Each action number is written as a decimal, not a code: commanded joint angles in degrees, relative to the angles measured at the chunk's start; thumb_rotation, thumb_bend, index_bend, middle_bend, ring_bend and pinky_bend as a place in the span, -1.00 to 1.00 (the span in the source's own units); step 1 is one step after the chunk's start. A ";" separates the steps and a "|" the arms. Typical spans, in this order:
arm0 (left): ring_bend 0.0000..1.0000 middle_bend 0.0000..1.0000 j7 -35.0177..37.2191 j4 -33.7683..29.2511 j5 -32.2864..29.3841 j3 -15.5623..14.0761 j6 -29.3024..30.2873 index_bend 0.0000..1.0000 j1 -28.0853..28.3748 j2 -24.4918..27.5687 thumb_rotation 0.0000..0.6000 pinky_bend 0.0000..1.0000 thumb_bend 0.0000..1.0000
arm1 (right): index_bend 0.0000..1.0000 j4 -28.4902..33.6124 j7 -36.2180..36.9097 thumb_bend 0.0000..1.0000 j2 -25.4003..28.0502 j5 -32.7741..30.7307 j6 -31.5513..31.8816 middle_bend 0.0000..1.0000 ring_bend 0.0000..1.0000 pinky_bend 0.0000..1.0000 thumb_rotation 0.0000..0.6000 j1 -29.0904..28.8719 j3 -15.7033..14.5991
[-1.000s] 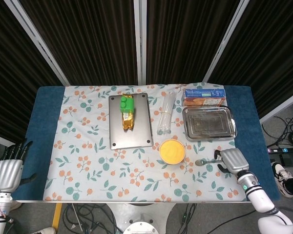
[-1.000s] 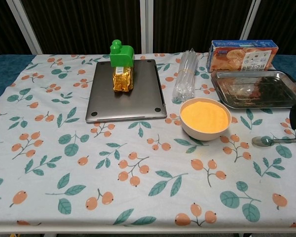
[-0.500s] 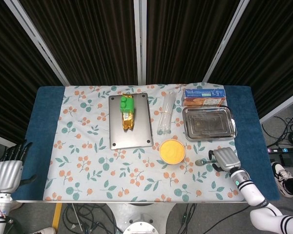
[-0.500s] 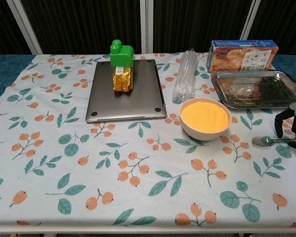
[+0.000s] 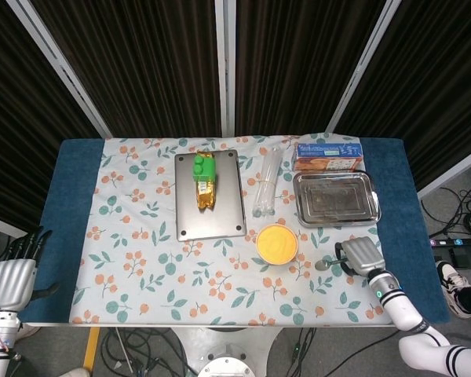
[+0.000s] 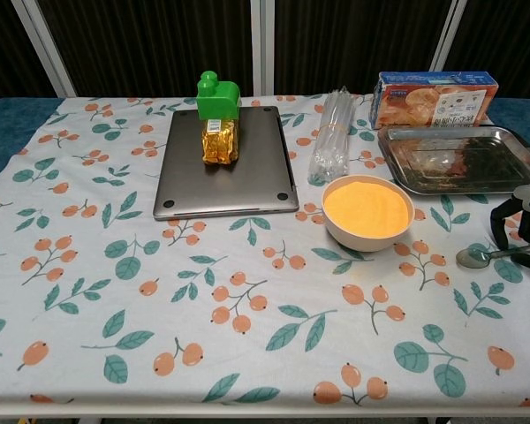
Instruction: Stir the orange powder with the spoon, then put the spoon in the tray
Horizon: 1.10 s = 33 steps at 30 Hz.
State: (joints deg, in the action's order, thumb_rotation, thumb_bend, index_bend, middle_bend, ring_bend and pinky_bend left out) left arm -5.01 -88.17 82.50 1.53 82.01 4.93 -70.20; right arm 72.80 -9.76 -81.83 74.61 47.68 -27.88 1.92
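Resting on the flowered cloth, the spoon [image 6: 495, 255] lies flat with its round end pointing away from the right hand [image 5: 361, 256] toward the bowl of orange powder [image 5: 276, 243]. The handle passes under the dark curved fingers [image 6: 502, 218] of this hand, which arch over it; if they already pinch the handle or only stand around it, I cannot tell from either view. The spoon's round end sticks out just beside the hand, between it and the bowl, and it does not touch the bowl. The steel tray [image 5: 372, 209] sits just behind the hand, its near rim close to the knuckles. The hand is near the right border of the cloth, where the blue table cover [image 5: 408, 236] begins, so there is little room on its outer side; more bare cloth lies in front of it and past the bowl. The left hand [image 5: 12, 279] hangs well apart at the opposite table edge, fingers spread, holding nothing.
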 commanded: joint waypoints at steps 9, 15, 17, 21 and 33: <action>-0.80 -0.77 0.40 -0.16 -0.17 0.02 -0.02 -0.79 -0.11 0.37 1.00 -0.74 -0.92 | 0.17 3.03 -1.87 -0.28 2.69 0.10 1.69 0.81 0.79 0.97 1.00 -0.35 0.14; -0.80 -0.77 0.54 -0.43 0.16 0.07 0.55 -0.79 -0.27 0.57 1.00 -0.74 -0.92 | 0.19 10.28 -2.89 -0.28 9.74 1.31 2.98 0.81 0.79 0.97 1.00 -1.41 1.15; -0.80 -0.77 0.70 -0.42 0.29 0.09 0.70 -0.79 -0.29 0.55 1.00 -0.74 -0.92 | 0.19 12.36 -2.86 -0.28 11.42 1.21 3.05 0.81 0.79 0.97 1.00 -1.96 1.86; -0.80 -0.77 1.20 0.02 0.50 0.18 0.62 -0.79 -0.13 0.35 1.00 -0.74 -0.92 | 0.19 15.25 -2.88 -0.28 12.69 -0.06 1.43 0.81 0.79 0.97 1.00 -4.44 3.98; -0.80 -0.77 3.37 1.72 0.49 0.13 0.37 -0.79 -0.18 0.22 1.00 -0.74 -0.92 | 0.15 11.68 -11.53 -0.28 3.20 -10.04 -7.49 0.81 0.79 0.96 1.00 -16.38 8.39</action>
State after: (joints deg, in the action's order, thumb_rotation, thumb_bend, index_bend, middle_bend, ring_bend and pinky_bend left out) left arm -1.70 -86.50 83.03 1.67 82.39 4.77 -69.97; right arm 85.68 -19.93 -77.05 66.15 41.53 -42.76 9.70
